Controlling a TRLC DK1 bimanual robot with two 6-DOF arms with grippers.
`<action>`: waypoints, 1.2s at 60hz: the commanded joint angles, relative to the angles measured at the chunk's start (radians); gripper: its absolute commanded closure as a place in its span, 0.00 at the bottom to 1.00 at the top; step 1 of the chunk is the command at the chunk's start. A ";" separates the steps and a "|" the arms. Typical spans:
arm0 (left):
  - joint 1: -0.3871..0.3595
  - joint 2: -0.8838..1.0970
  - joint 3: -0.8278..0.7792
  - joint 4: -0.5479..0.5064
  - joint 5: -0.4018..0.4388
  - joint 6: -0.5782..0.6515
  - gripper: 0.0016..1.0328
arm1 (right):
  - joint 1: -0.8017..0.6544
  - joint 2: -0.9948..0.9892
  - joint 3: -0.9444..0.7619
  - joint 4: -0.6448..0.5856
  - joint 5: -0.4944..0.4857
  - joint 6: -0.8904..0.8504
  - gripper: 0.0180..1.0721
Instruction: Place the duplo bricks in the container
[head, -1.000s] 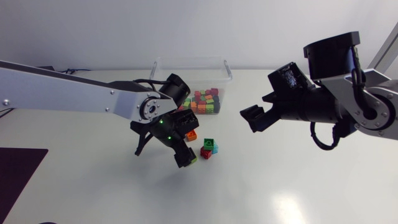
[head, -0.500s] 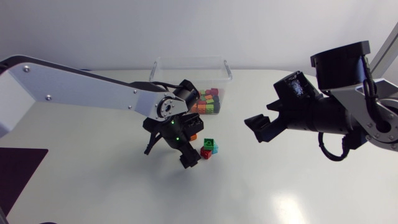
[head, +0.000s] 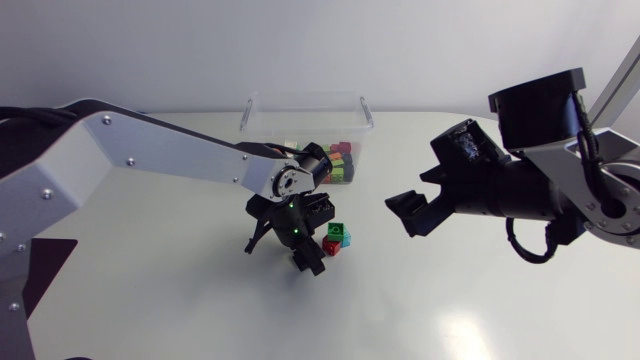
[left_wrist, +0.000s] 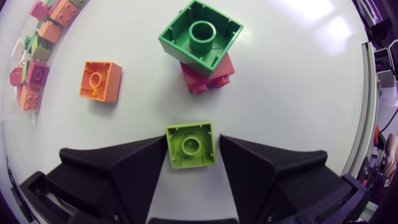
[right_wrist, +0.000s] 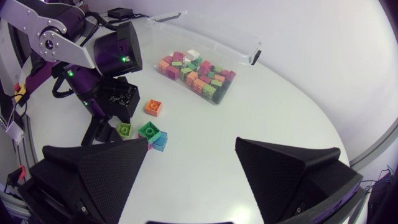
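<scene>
- Left gripper (left_wrist: 191, 138) is down at the table (head: 450, 300) with its fingers closing. They stand on either side of a lime brick (left_wrist: 190, 144), and I can see a sliver of table between the brick and one finger.
- That lime brick lies flat on the table, hollow side up, between the wedge tips.
- Just ahead of it, a dark green brick (left_wrist: 200, 37) sits on top of a red brick (left_wrist: 207, 73). From my right wrist camera, a teal brick (right_wrist: 160, 142) is touching that little cluster.
- An orange brick (left_wrist: 99, 81) lies alone on the table, ahead of the gripper and off to the container's side, apart from the others.
- The clear container (head: 305, 105) stands beyond these, toward the table's far edge. It holds a heap of mixed bricks (right_wrist: 193, 71) in red, orange, green, pink and white.
- My right gripper (right_wrist: 189, 155) hangs above the table, well apart from the bricks. Its fingers are spread wide and hold nothing.
</scene>
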 joint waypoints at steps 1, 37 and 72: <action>-0.002 0.036 0.017 -0.023 -0.003 -0.025 0.62 | 0.024 0.038 -0.009 0.000 -0.008 0.022 0.04; 0.047 -0.149 -0.073 -0.064 -0.003 0.002 0.67 | 0.087 0.249 0.074 0.005 -0.132 -0.158 0.04; 0.079 -0.381 -0.148 -0.029 -0.006 0.018 0.67 | 0.096 0.595 0.307 -0.080 -0.200 -0.472 0.04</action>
